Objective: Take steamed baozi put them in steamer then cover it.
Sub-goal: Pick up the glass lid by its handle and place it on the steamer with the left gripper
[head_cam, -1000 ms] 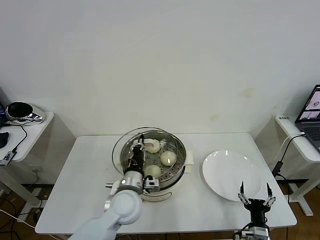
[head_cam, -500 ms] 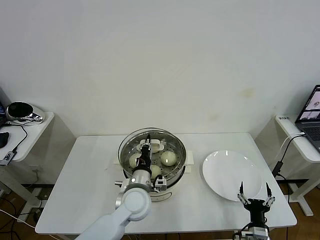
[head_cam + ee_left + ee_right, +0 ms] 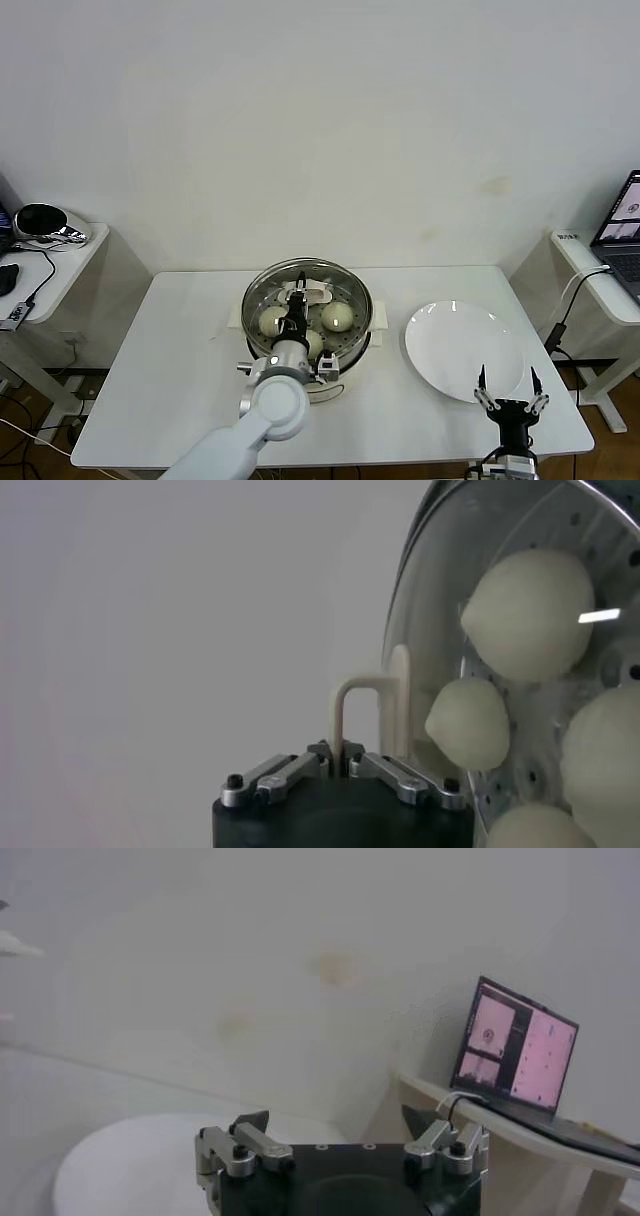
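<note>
**Lid held over loaded steamer; right arm idle**

Setting: plain white wall behind a white table [image 3: 180, 350]. Side tables stand at 9 o'clock and 3 o'clock of it; a laptop [image 3: 622, 232] sits on the 3 o'clock one, also seen in the right wrist view [image 3: 515, 1053].

Item 1, steamer [image 3: 345, 355]: steel pot with perforated tray on a cream base, at the table's centre. Its tray shows through the glass in the left wrist view [image 3: 575, 520].

Item 2, baozi [image 3: 337, 316]: cream-white buns inside the pot, under the glass. In the head view one lies at 3 o'clock of the tray, one at 9 o'clock, and one near 6 o'clock partly hidden by the arm. The left wrist view shows four [image 3: 527, 615].

Item 3, lid [image 3: 262, 292]: clear glass with metal rim, lying over the pot's mouth; whether it is fully seated cannot be told. Its cream handle [image 3: 365, 710] is at the centre.

Item 4, left gripper [image 3: 295, 318]: above the pot's centre, fingers [image 3: 275, 777] clamped tight on the lid handle.

Item 5, plate [image 3: 463, 350]: white, bare, at 3 o'clock of the steamer, apart from it.

Item 6, right gripper [image 3: 511, 385]: at the table's near edge, at 6 o'clock of the plate, fingers [image 3: 250, 1123] spread wide, holding nothing.
</note>
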`<action>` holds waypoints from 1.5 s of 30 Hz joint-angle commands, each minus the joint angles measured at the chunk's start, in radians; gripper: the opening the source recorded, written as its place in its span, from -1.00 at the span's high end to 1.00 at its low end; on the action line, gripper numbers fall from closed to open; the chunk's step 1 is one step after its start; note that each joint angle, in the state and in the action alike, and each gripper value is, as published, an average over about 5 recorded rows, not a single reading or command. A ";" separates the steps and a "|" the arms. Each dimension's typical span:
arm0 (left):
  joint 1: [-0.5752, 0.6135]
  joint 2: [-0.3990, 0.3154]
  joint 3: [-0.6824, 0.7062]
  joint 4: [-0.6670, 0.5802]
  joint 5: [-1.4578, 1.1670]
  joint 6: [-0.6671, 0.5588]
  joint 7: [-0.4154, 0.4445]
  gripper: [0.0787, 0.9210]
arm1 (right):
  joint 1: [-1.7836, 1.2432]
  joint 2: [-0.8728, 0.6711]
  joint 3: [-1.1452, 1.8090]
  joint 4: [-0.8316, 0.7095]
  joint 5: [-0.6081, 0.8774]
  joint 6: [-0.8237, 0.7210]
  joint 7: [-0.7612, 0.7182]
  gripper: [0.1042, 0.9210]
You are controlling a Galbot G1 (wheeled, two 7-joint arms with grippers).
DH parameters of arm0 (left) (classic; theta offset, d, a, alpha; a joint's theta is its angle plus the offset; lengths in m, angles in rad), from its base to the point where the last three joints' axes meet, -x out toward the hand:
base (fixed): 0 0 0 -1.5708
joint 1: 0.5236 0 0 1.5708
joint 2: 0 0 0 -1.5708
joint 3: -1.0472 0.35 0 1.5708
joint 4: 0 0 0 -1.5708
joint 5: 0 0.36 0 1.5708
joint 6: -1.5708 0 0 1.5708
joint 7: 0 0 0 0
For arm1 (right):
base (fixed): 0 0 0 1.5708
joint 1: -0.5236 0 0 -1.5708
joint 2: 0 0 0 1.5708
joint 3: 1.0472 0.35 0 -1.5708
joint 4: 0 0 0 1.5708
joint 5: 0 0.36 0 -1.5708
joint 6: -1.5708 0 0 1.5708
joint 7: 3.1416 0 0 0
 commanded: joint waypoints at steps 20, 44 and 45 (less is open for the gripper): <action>0.000 0.015 -0.008 -0.029 -0.059 0.002 0.014 0.85 | -0.007 0.008 -0.007 0.003 -0.015 0.006 0.000 -0.76; 0.011 0.010 -0.008 -0.030 -0.069 -0.006 0.007 0.85 | -0.010 0.011 -0.012 0.002 -0.027 0.009 0.000 -0.76; 0.013 0.009 -0.008 -0.029 -0.068 -0.008 0.004 0.85 | -0.010 0.011 -0.012 0.002 -0.027 0.010 0.000 -0.76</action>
